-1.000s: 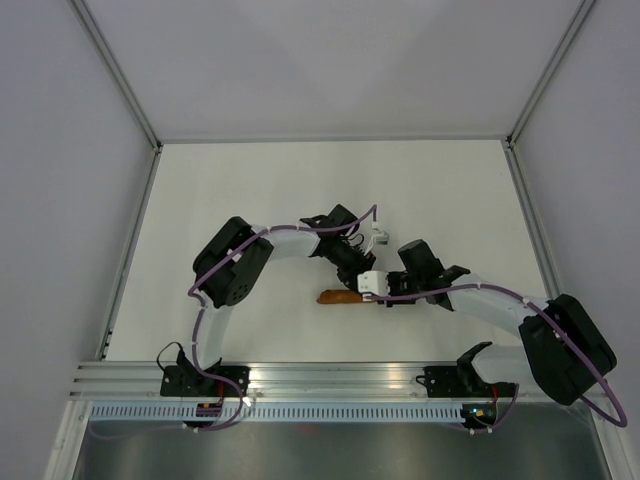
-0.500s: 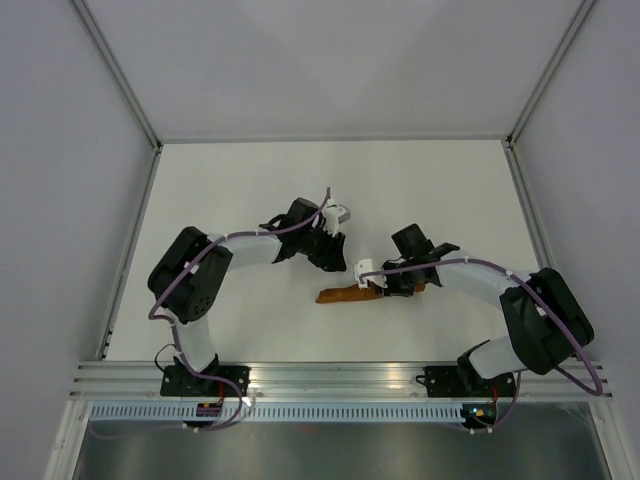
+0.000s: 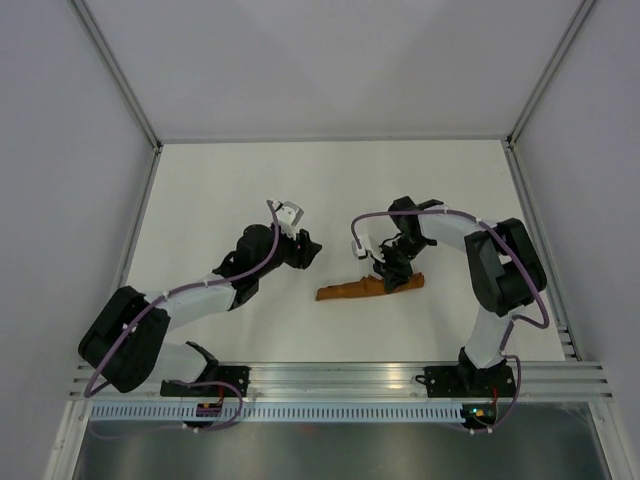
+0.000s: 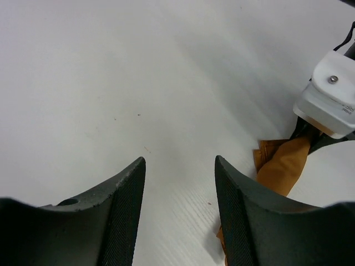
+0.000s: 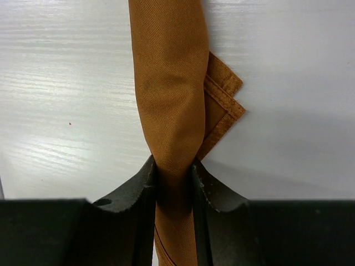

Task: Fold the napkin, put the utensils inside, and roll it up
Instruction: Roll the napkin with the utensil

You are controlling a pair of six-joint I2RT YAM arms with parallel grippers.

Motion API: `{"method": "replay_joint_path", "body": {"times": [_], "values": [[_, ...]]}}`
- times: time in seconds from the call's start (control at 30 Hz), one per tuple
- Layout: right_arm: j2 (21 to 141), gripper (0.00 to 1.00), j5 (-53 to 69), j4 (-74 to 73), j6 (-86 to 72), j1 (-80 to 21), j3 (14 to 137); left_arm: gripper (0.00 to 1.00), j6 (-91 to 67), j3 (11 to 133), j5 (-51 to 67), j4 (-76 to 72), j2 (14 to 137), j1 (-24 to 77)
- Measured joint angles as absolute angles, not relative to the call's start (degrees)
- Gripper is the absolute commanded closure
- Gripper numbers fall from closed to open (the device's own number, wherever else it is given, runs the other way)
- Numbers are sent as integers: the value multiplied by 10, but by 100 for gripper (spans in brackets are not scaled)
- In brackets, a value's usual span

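Observation:
The rust-orange napkin point(image 3: 362, 289) lies rolled into a slim bundle on the white table, just right of centre. My right gripper point(image 3: 391, 274) is over the roll's right part. In the right wrist view the right gripper point(image 5: 175, 169) is shut on the napkin point(image 5: 169, 77), with a hemmed corner poking out on the right. My left gripper point(image 3: 306, 250) hangs to the left of the roll, apart from it. In the left wrist view the left gripper point(image 4: 180, 162) is open over bare table, with the napkin point(image 4: 285, 166) off to its right. No utensils show in any view.
The white table point(image 3: 220, 190) is fenced by metal rails at the left, right and back. The aluminium mounting rail point(image 3: 330, 378) with both arm bases runs along the near edge. Purple cables loop along both arms.
My left arm has drawn back to the left, away from the roll, and its jaws have widened. My right arm has swung round at the back and still grips the roll.

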State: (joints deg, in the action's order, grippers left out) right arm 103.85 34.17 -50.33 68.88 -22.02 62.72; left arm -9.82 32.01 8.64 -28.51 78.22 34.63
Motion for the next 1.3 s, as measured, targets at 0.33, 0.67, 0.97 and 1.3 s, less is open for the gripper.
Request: {"method": "replay_joint_path", "body": {"times": [0.33,0.67,0.97,1.3], "values": [[1143,84,372,-630,705,-202,742,40,-30,283,1,-326,720,454],[1186,84,377,-682,703,-200,791,38,109,378,-55,-249,854,586],[1200,84,377,-698,697,-200,807,36,199,465,-86,-190,981,661],[1209,85,377,-709,689,-200,815,35,262,491,-138,-196,1044,677]]}}
